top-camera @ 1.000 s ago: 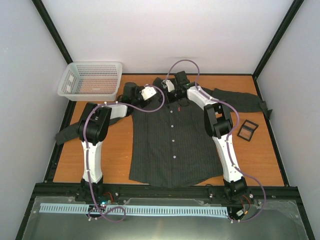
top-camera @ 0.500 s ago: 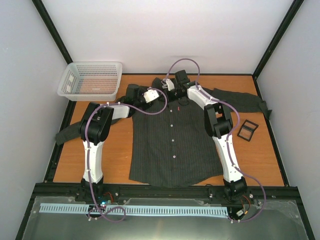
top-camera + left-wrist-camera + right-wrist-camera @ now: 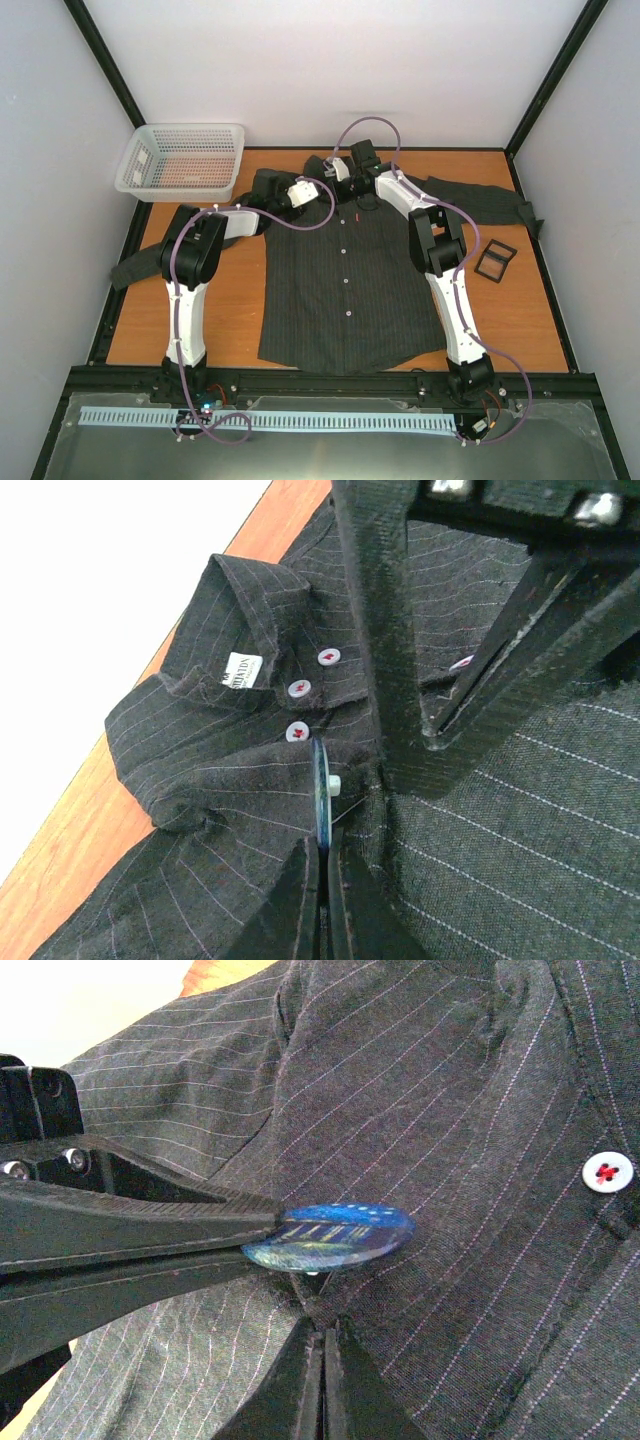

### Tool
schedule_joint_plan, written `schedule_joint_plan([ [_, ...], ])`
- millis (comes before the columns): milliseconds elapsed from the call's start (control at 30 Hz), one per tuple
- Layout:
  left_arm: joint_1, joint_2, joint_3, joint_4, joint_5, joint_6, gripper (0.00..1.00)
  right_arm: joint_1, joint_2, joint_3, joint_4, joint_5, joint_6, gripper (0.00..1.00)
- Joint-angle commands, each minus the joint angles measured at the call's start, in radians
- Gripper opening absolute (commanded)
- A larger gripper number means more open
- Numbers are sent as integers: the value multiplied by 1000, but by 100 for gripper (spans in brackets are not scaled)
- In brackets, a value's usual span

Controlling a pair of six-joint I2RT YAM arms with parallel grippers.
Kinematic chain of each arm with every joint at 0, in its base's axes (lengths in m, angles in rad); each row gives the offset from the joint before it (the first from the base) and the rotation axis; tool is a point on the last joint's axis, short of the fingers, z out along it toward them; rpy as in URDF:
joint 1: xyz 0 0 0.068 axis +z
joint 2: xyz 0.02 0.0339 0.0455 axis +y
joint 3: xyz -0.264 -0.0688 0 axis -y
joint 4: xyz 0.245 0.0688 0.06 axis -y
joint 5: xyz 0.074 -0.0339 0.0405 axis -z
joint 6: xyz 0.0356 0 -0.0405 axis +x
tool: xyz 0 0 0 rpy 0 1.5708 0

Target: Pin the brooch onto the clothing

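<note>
The dark pinstriped shirt (image 3: 340, 290) lies flat on the table with its collar at the far end. Both grippers meet at the collar. My left gripper (image 3: 322, 187) is shut on the rim of a round blue brooch (image 3: 320, 785), seen edge-on with its white back stud against the fabric (image 3: 520, 830). In the right wrist view the brooch (image 3: 335, 1233) shows its blue and yellow face, lying against the shirt (image 3: 450, 1110). My right gripper (image 3: 322, 1330) is shut on a pinched fold of shirt just under the brooch. The brooch is hidden in the top view.
A white mesh basket (image 3: 182, 160) stands at the far left corner. A small black frame (image 3: 495, 260) lies on the wooden table to the right of the shirt. White buttons (image 3: 298, 688) and a collar label (image 3: 238, 670) sit near the brooch.
My left gripper has shifted slightly right, closer to the collar and the right gripper. The right arm and shirt look the same.
</note>
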Motion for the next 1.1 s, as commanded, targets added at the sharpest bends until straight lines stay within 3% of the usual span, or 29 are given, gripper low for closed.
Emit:
schedule_joint_plan([
  [0,-7,-28,17,-19,59,14,1,-8,2,31,10,-18,8,3],
  [567,0,-82,16,-53,153,-12,1,-10,18,32,8,-14,6,3],
  [1067,26,-63,70,-170,354,-87,1,-11,22,24,27,-30,10,6],
])
